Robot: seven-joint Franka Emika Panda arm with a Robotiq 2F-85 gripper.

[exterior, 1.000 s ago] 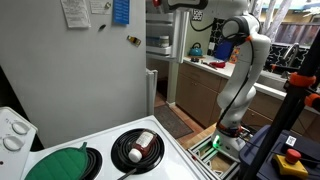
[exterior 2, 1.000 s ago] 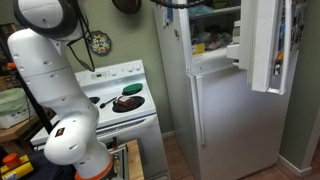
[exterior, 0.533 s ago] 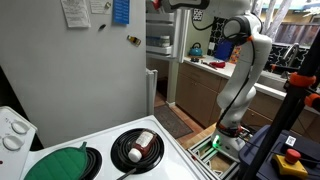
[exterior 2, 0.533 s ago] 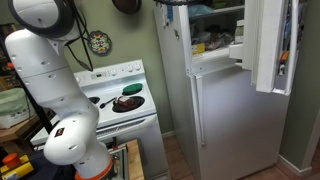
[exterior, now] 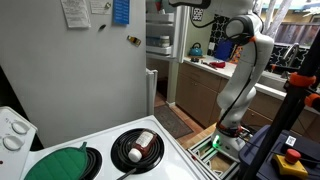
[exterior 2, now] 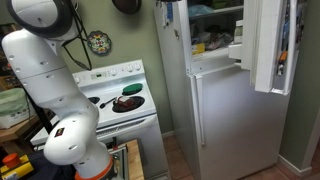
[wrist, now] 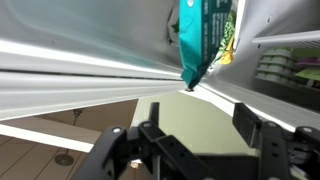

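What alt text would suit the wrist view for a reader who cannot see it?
The gripper, jaws open and empty, sits below a teal packet that stands at the edge of a white fridge shelf.

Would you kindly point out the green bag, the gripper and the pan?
green bag [wrist: 205, 35], wrist view, its front.
gripper [wrist: 199, 118], wrist view, midway between fingertips.
pan [exterior: 120, 150], an exterior view, dark rim.

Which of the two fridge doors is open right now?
The upper door, swung wide out with its inner shelves showing; the lower door sits flush shut.
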